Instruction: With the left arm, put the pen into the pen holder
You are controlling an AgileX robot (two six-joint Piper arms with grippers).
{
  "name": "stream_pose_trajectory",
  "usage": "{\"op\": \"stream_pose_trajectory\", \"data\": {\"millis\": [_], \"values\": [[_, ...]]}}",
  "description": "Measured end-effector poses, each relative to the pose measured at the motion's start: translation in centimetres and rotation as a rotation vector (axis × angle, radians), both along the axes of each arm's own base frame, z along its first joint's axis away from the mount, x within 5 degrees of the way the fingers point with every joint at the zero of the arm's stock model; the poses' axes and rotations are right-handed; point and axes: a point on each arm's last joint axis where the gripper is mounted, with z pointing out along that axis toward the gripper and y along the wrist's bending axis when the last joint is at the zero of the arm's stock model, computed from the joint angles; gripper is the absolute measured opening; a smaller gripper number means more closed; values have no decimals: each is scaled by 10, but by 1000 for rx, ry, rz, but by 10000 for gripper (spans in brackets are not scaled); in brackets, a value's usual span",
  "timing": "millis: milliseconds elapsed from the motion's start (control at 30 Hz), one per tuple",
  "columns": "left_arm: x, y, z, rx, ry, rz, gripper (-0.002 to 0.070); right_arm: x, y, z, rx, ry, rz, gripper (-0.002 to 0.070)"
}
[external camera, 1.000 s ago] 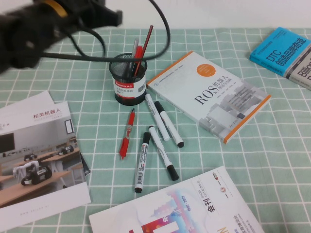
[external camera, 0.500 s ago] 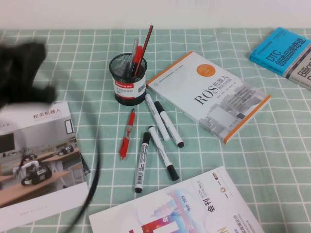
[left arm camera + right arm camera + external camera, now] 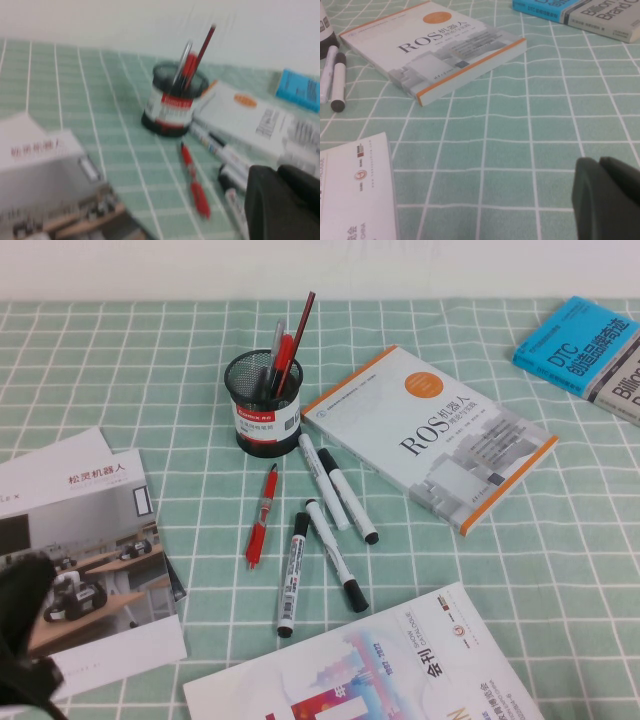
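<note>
left tool (image 3: pixel 282 200): black, blurred, low at near-left corner of counter, over the brochure; open or together, cannot tell; nothing seen held
left arm (image 3: pixel 22 635): dark blur at near-left edge in high view, on top of brochure
right tool (image 3: pixel 607 200): black tip only, in right wrist view, above bare counter cloth; open or together, cannot tell
pen (image 3: pixel 276 352): slim grey stick, standing tilted inside pen holder, beside red and dark pens, top poking above rim
pen holder (image 3: pixel 263 403): black mesh cup, red-white label, upright on counter, just left of ROS book corner; well apart from left tool
red pen (image 3: pixel 261 515): flat on counter, near side of holder, tip toward near edge
markers (image 3: pixel 322 510): four white, black-capped, flat on counter, right of red pen, between holder and magazine
ROS book (image 3: pixel 432 433): white, orange edge, flat, right of holder
brochure (image 3: pixel 85 560): near-left, photo of robots, partly under left arm
magazine (image 3: pixel 370 670): near edge, middle, white cover
blue book (image 3: pixel 580 345): far-right corner, partly cut off
counter (image 3: pixel 560 560): green-white check cloth
</note>
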Motion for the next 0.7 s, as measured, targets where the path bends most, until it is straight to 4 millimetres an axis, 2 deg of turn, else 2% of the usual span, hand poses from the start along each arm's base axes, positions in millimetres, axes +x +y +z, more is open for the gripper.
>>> {"op": "stream_pose_trajectory", "data": {"millis": [100, 167, 367, 700], "values": [[-2, 1, -19, 9, 60, 3, 0, 0, 0, 0, 0, 0, 0, -22], [-3, 1, -24, 14, 80, 4, 0, 0, 0, 0, 0, 0, 0, -22], [-3, 1, -26, -5, 93, 8, 0, 0, 0, 0, 0, 0, 0, -22], [-7, 3, -24, 106, 26, -18, 0, 0, 0, 0, 0, 0, 0, -22]]}}
